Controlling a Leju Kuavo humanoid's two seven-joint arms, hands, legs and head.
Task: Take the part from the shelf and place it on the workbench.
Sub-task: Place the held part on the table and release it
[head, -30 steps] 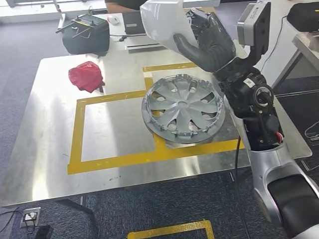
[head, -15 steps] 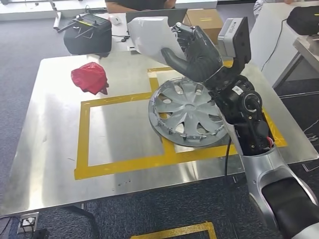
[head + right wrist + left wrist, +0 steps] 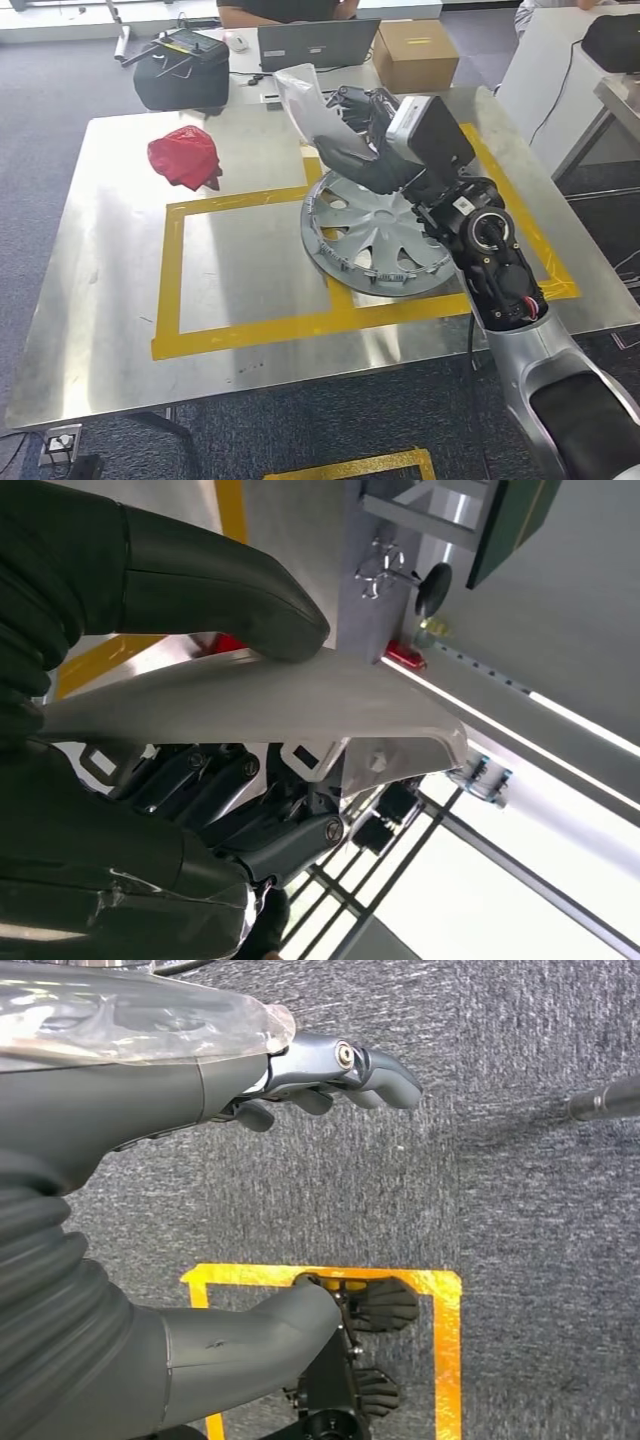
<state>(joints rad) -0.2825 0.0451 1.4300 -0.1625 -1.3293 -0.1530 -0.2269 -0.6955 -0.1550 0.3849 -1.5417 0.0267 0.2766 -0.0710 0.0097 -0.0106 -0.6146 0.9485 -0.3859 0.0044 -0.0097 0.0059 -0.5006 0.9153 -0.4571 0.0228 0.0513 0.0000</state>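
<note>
The right hand [image 3: 361, 140] pinches the white part [image 3: 302, 98] between thumb and fingers above the table [image 3: 98, 290], with a hubcap [image 3: 377, 235] just below the hand, so the part could land on the hubcap and slide if released here.

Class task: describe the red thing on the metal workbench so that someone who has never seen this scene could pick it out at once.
Find the metal workbench with yellow tape marking out boxes. The red cloth lies crumpled near the far left corner, just outside the tape, in front of a black case. It is the sole red, soft thing there; the silver hubcap nearby is hard and round.
</note>
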